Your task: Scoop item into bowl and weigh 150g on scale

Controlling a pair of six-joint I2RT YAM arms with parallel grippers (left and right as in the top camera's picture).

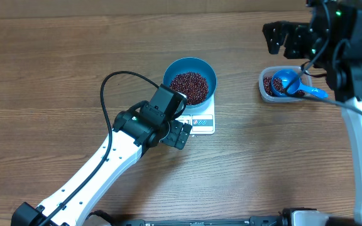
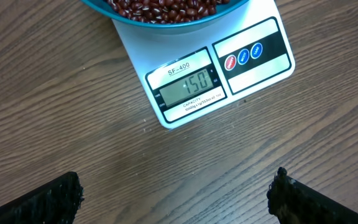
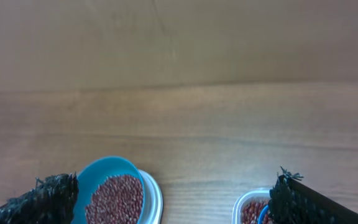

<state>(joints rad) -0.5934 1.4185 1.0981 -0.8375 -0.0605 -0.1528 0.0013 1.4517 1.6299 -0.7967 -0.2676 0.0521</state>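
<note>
The blue bowl [image 1: 190,66] stands on the white scale [image 1: 201,122], holding a heap of dark red-brown beans [image 1: 190,86]. In the left wrist view the scale [image 2: 253,81] shows its display [image 2: 188,87] reading 150, with the bowl's rim [image 2: 160,23] at the top edge. My left gripper [image 1: 182,122] hovers open just in front of the scale's display edge, nothing between its fingers [image 2: 55,199]. My right gripper [image 1: 283,41] hangs open and empty at the back right, above and behind the tub. Its wrist view shows the bowl [image 3: 104,171] and beans [image 3: 117,199] low on the left.
A clear plastic tub [image 1: 266,88] with more beans and a blue handled scoop [image 1: 289,81] lying in it sits right of the scale. The tub's corner [image 3: 244,205] shows in the right wrist view. A black cable [image 1: 109,85] loops over the table left of the bowl.
</note>
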